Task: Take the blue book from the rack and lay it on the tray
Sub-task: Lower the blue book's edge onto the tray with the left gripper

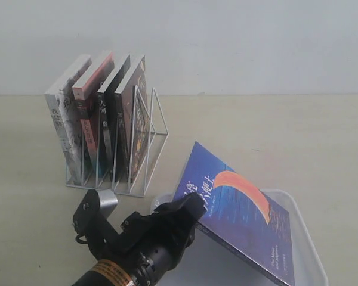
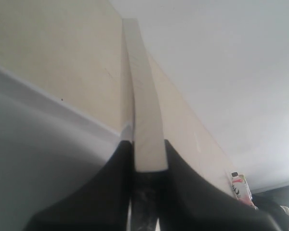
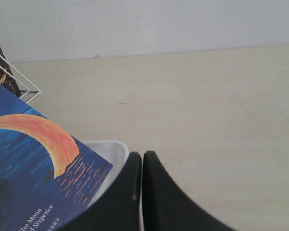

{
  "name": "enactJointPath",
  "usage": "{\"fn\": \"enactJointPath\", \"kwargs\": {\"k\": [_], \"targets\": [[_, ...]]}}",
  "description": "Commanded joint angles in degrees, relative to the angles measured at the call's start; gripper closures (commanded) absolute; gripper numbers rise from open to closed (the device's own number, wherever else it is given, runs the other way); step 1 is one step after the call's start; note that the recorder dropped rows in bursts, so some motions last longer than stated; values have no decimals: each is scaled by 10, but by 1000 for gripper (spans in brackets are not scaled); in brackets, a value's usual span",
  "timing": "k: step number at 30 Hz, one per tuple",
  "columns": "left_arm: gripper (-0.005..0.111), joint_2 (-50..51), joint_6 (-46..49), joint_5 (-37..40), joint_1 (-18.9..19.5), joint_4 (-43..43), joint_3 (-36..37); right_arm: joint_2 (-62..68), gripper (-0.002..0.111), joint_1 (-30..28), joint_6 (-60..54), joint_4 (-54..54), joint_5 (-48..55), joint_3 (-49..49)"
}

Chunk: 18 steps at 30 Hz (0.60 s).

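Blue paperback book (image 1: 244, 208), out of the white wire rack (image 1: 158, 128), hangs tilted over the white plastic tray (image 1: 304, 232) (not yet laid flat), pinched by the left tool (image 1: 191, 210); right tool (image 3: 142, 158) pressed together.

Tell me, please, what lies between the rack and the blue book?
Only bare table lies between the rack and the blue book, as the exterior view shows.

Desk (image 1: 286, 131): pale, faintly grained, matte; runs back to a plain light wall (image 1: 256, 42). White wire rack (image 1: 145, 179) stands on it at back left in the exterior view. White tray (image 1: 307, 229) lies flat at near right, showing its low rim and a rounded corner. The rack and tray are close together.
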Motion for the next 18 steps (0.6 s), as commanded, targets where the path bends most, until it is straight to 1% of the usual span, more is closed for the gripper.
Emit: {"fn": "enactJointPath", "kwargs": {"k": [1, 14, 15, 17, 18], "targets": [[102, 1, -5, -30, -3, -2, -5, -3, 108, -3, 1, -3, -8, -1], [102, 1, -3, -30, -3, 0, -6, -3, 108, -3, 1, -3, -6, -1], [100, 1, -3, -30, -3, 0, -6, -3, 108, -3, 1, -3, -6, -1], [91, 1, -3, -30, -3, 2, -6, -3, 108, -3, 1, -3, -6, -1], [84, 1, -3, -30, -3, 2, -6, -3, 108, -3, 1, -3, -6, -1]]}}
